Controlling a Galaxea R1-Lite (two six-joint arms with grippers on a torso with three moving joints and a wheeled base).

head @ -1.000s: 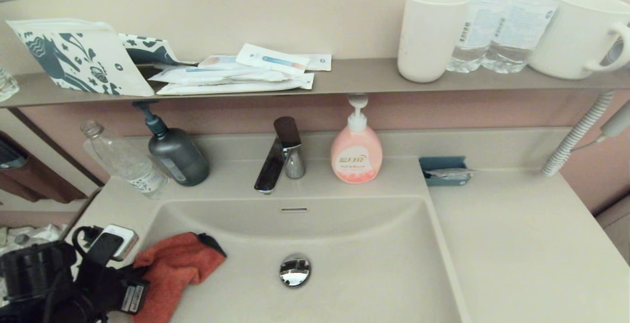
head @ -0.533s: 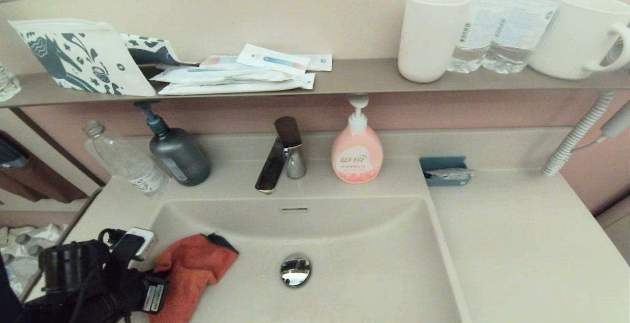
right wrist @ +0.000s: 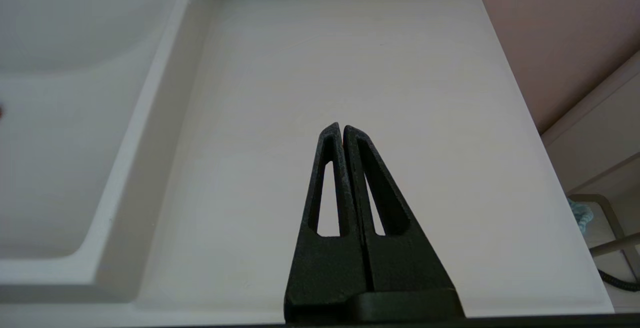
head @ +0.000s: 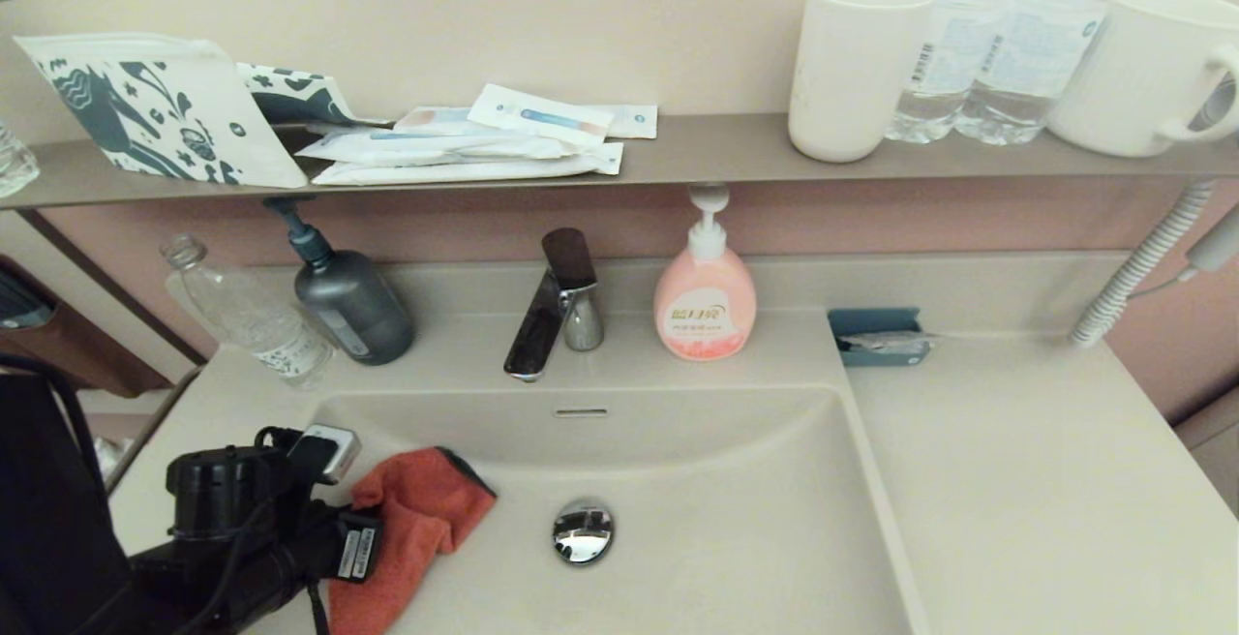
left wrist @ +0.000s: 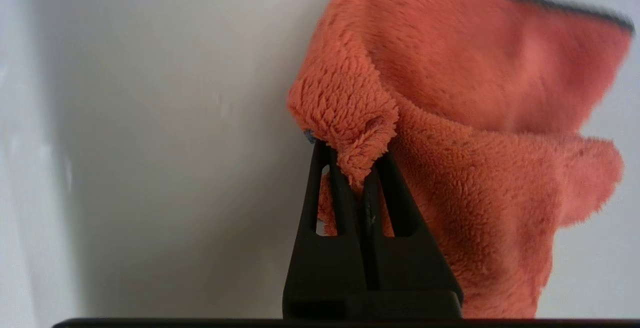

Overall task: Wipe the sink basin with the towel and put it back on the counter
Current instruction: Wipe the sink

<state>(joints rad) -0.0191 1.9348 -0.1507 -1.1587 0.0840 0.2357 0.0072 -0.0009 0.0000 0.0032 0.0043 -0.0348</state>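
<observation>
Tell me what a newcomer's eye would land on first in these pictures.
The orange-red towel stands out, pinched in the shut left gripper and lying in the left part of the beige sink basin, left of the chrome drain plug. Next comes the pink soap dispenser behind the basin, right of the faucet.

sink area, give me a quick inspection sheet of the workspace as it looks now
surface: beige counter around the sink basin, dry-looking.
job's things: orange-red towel lying in the basin's left part, left of the drain plug.
clutter: grey pump bottle, clear bottle, pink soap dispenser, teal tray; cups, water bottles and packets on the shelf.
grippers: left pincer shut on a towel fold; right pincer shut, empty, above the counter.
cables: black wiring on the left arm; coiled hose at right.
surroundings: faucet, pink wall.
</observation>
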